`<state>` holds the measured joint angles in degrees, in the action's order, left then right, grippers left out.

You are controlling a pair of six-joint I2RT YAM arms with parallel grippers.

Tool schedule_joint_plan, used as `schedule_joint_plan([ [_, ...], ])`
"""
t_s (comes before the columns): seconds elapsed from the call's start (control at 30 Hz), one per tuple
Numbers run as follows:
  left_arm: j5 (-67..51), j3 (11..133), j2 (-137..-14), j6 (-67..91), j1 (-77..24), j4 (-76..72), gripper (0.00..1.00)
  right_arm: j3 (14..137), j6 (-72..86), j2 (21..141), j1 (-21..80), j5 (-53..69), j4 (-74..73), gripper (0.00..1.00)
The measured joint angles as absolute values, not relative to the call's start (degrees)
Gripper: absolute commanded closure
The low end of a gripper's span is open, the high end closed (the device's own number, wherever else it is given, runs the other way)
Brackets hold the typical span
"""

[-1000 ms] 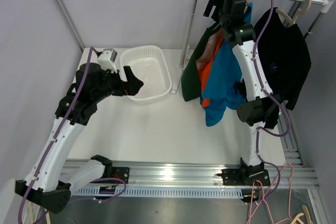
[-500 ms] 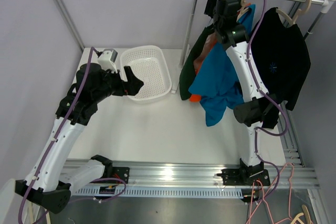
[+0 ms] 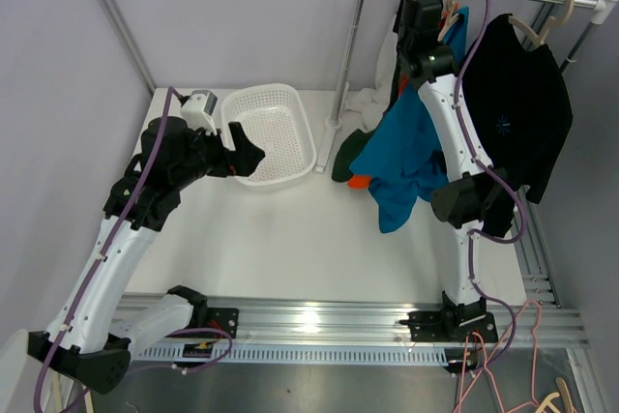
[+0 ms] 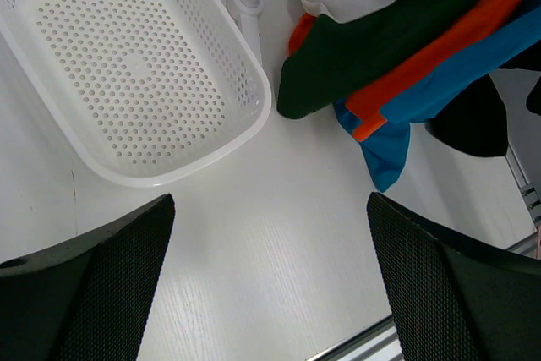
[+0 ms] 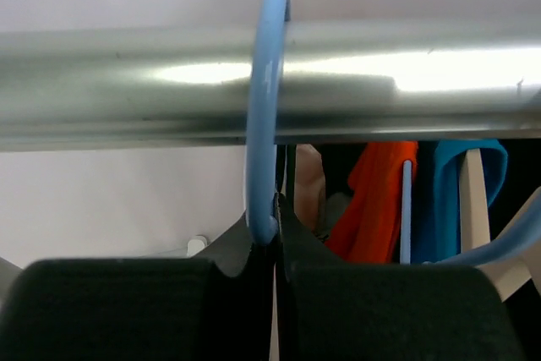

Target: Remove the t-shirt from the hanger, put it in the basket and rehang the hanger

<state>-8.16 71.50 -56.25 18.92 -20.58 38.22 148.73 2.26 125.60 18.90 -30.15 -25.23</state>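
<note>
With the right gripper (image 5: 276, 230) clamped on the hook of the blue hanger (image 5: 264, 82) at the rail (image 5: 448, 82) and the left gripper (image 4: 270, 289) gaping idle by the basket (image 4: 260, 103), the white t-shirt (image 3: 401, 157), seemingly half-draped from the hanger, could snag and drag the black shirt (image 3: 517, 108) along.

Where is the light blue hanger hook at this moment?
The light blue hanger hook loops over the metal rail at the centre of the right wrist view, its lower end pinched in the right gripper.
</note>
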Motion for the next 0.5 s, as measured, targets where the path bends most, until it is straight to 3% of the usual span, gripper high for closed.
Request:
schedule_joint_plan([
  [0.5,-8.25,71.22,-56.21,18.85,-20.58,38.13,0.0,146.32,-1.93,118.74,25.74,-27.59,-25.96,1.0],
])
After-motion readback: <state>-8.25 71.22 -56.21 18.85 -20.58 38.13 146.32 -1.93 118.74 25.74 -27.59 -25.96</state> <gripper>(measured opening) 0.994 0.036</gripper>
